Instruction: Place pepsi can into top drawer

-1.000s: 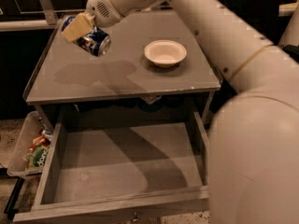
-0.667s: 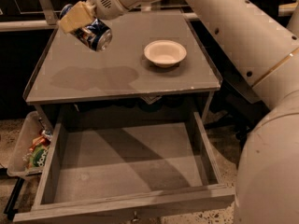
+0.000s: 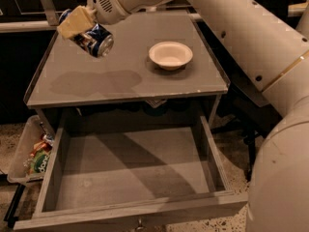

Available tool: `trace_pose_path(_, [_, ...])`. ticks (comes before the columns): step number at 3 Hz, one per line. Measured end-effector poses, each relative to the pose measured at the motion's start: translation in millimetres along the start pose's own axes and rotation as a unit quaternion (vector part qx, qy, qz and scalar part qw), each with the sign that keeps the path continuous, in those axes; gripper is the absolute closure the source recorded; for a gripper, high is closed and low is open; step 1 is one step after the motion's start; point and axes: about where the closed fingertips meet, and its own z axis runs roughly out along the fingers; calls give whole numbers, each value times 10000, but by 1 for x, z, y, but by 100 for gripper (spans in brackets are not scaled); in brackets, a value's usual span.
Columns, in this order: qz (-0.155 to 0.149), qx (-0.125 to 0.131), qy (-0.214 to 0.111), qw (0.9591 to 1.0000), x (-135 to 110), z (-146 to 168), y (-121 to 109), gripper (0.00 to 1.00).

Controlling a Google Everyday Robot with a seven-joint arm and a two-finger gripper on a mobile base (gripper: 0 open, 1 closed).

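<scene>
Camera view: the gripper [image 3: 83, 29] is hovering above the far-left part of the tabletop [image 3: 125, 76], its 2 jaws clamped on the pepsi can [image 3: 95, 38]. The can is lying tilted between the jaws, long axis slanting down toward the camera, silver end lowest. The top drawer [image 3: 130, 173] is standing fully open, below and nearer the camera than the jaws, slightly right. A white bowl [image 3: 170, 55] is sitting right of the jaws.
</scene>
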Motion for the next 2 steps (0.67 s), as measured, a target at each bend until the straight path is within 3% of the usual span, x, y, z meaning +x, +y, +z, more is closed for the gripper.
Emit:
trace_pose_path(1, [296, 31, -172, 9994, 4, -9, 31, 100])
trace_pose_path(2, [775, 141, -217, 9967, 39, -1, 52, 100])
